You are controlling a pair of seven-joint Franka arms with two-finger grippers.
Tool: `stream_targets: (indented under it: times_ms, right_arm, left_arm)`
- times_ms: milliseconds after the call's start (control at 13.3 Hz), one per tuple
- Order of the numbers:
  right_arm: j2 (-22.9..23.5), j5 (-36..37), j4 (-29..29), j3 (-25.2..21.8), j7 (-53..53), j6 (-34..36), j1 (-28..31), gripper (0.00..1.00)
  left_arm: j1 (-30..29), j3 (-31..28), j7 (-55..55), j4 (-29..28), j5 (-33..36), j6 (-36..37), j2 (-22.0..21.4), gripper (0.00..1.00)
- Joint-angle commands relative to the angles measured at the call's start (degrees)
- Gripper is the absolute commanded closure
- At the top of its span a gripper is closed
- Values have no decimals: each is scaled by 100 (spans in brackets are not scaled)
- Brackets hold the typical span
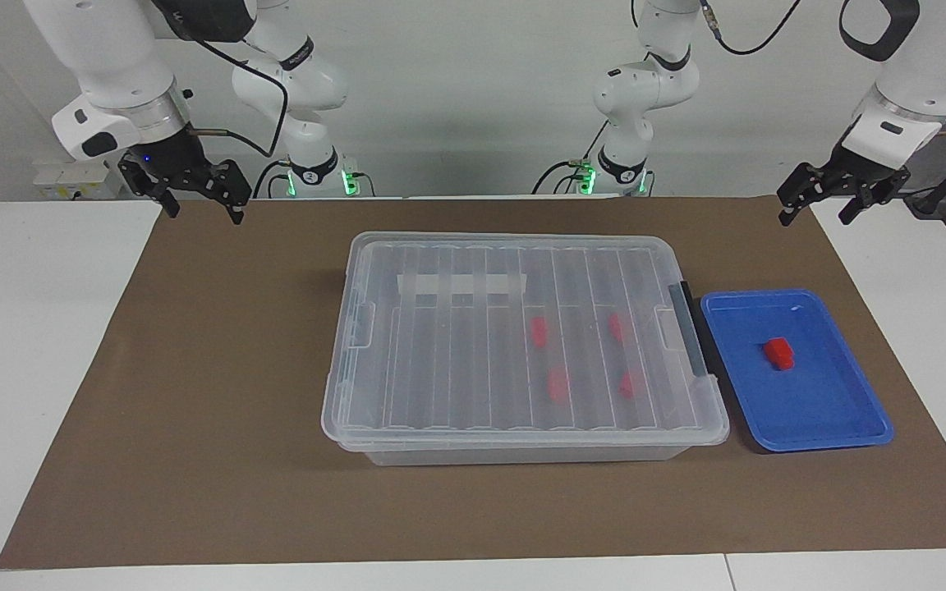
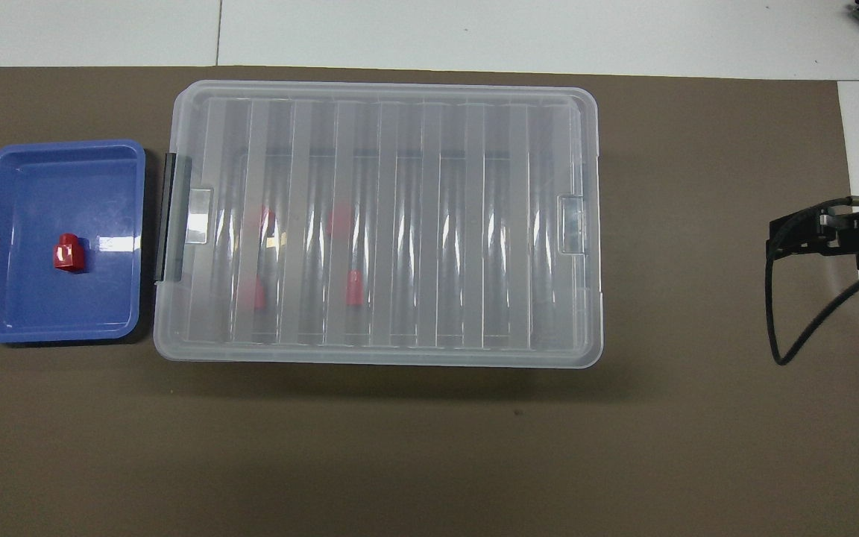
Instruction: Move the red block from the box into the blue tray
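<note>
A red block (image 1: 778, 352) lies in the blue tray (image 1: 826, 410), which stands beside the box toward the left arm's end; both also show in the overhead view, block (image 2: 69, 252) and tray (image 2: 27, 298). The clear box (image 1: 424, 369) (image 2: 437, 224) sits mid-table with its ribbed lid shut. Several more red blocks (image 1: 539, 331) (image 2: 355, 287) show through the lid. My left gripper (image 1: 816, 215) is open and empty, raised over the mat's edge at its own end. My right gripper (image 1: 202, 209) is open and empty, raised over the mat's other end.
A brown mat (image 1: 194, 410) covers the table under the box and tray. The box's black clip handle (image 1: 691, 328) faces the tray, close to its rim. White glare lies on the lid. A black cable (image 2: 780, 328) hangs by the right gripper.
</note>
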State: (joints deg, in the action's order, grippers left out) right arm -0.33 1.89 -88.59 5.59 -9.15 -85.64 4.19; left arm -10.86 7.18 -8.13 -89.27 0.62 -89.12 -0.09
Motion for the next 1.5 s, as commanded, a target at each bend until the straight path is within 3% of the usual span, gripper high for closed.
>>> stream_targets:
  times_ms: [0, 75, 225, 376, 1427]
  right_arm:
    - [-108, -4, -97, 30, 116, -32, 64, 0]
    - [-108, -4, -97, 30, 107, -32, 73, 0]
    - [-108, -4, -106, 30, 89, -41, 64, 0]
    - [-117, -4, -114, 30, 80, -49, 64, 0]
    - [-125, -4, -150, 30, 63, -58, 64, 0]
  left_arm:
    - [119, -50, 92, -144, 79, 114, -158, 0]
    - [241, -129, 144, -152, 88, 80, -158, 0]
    - [976, -820, 267, -135, 88, 263, -106, 0]
    - [1147, -920, 338, -100, 88, 360, -88, 0]
    - [1148, -824, 540, -108, 44, 202, -140, 0]
